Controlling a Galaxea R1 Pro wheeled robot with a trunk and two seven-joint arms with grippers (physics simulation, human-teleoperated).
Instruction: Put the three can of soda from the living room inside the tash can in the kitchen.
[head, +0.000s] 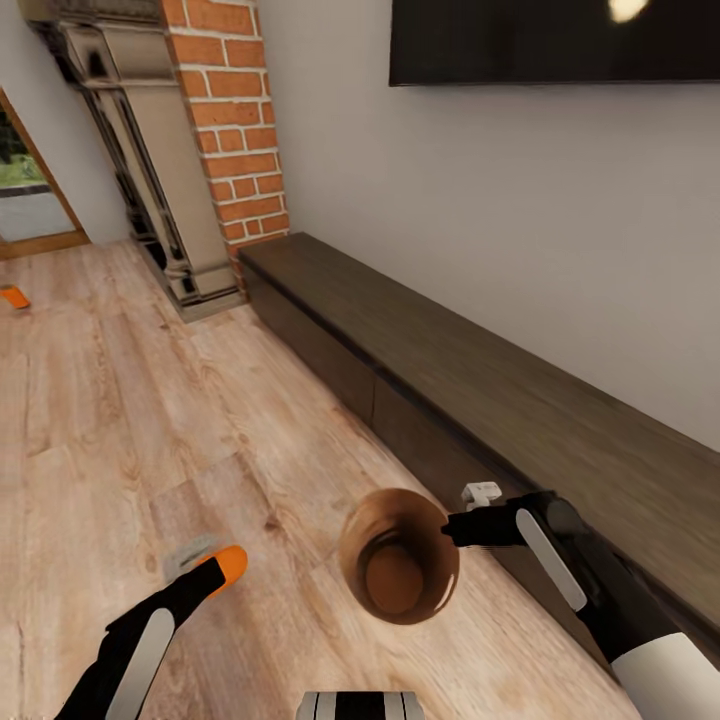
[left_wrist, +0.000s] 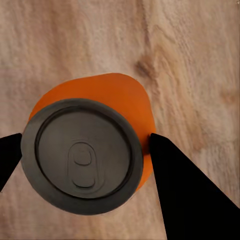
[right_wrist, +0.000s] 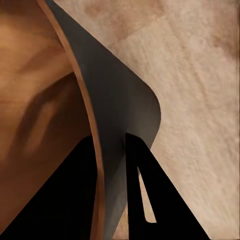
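The orange soda can (left_wrist: 95, 145) sits between the two dark fingers (left_wrist: 185, 185) of the left end effector (head: 205, 563), which is closed on its sides; in the left wrist view its grey top with the pull tab faces the camera, and the wood floor lies behind it. In the head view the can shows as an orange tip at the end of the left arm, at about 7 o'clock, above the floor.

The trash can (head: 398, 568) is held by the right end effector (head: 448, 528), whose fingers pinch the rim, one finger (right_wrist: 55, 200) inside against the brown wall and the other outside on the grey wall. The bin is at about 6 o'clock in the head view, tilted so its brown inside and round bottom face the camera, just beside the can and not touching it.

A second orange object (head: 14, 296), probably another can, lies on the floor at 9 o'clock, far from both arms; it is too small to tell more.

The floor (head: 120, 420) is of light wood planks with visible knots. A long, low dark cabinet (head: 470, 380) runs along the pale wall from 12 toward 4 o'clock. A red-brick column (head: 235, 130) and a carved fireplace surround (head: 150, 170) stand at 11 o'clock. A dark screen (head: 550, 40) hangs on the wall at 1 o'clock. A wood-framed glass door (head: 30, 200) is at 10 o'clock.
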